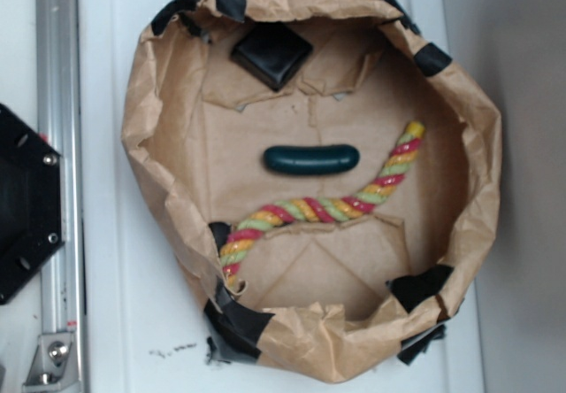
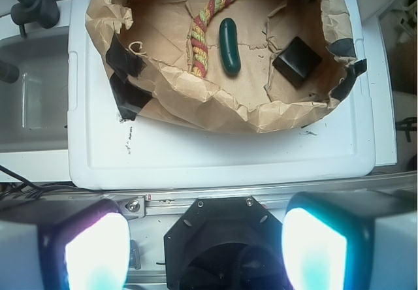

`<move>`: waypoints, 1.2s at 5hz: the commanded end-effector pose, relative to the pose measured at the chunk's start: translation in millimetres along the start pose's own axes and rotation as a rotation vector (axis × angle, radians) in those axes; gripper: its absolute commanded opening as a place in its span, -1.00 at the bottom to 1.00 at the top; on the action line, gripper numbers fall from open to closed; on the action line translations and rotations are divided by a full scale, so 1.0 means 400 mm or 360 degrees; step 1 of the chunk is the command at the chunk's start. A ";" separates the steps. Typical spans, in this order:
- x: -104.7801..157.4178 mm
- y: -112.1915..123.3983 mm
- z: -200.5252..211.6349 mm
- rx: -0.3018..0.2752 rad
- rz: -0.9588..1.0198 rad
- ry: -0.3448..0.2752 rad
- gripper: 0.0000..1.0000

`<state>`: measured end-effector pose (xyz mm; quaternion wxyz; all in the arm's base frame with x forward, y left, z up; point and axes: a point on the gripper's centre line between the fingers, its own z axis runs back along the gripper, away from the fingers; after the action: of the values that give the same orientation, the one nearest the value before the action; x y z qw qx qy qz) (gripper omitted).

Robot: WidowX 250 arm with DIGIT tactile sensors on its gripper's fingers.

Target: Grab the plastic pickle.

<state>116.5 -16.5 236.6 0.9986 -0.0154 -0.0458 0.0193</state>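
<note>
The plastic pickle (image 1: 310,159) is dark green and glossy and lies flat in the middle of a brown paper basket (image 1: 164,65). It also shows in the wrist view (image 2: 229,46), far ahead of the gripper. My gripper (image 2: 205,251) is open and empty, with its two bright pads (image 2: 98,254) wide apart at the bottom of the wrist view. It hangs over the black robot base, well short of the basket. The gripper is out of the exterior view.
A twisted red-yellow-green rope (image 1: 327,209) curves just beside the pickle. A black square block (image 1: 271,53) sits at the basket's edge. The basket stands on a white lid (image 2: 228,153). A metal rail (image 1: 58,172) and the black base (image 1: 26,203) lie beside it.
</note>
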 end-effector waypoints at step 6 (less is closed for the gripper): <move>0.376 0.050 -0.461 0.0236 -0.0495 0.0077 1.00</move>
<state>275.7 10.8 57.1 0.9902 0.0636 -0.0001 -0.1242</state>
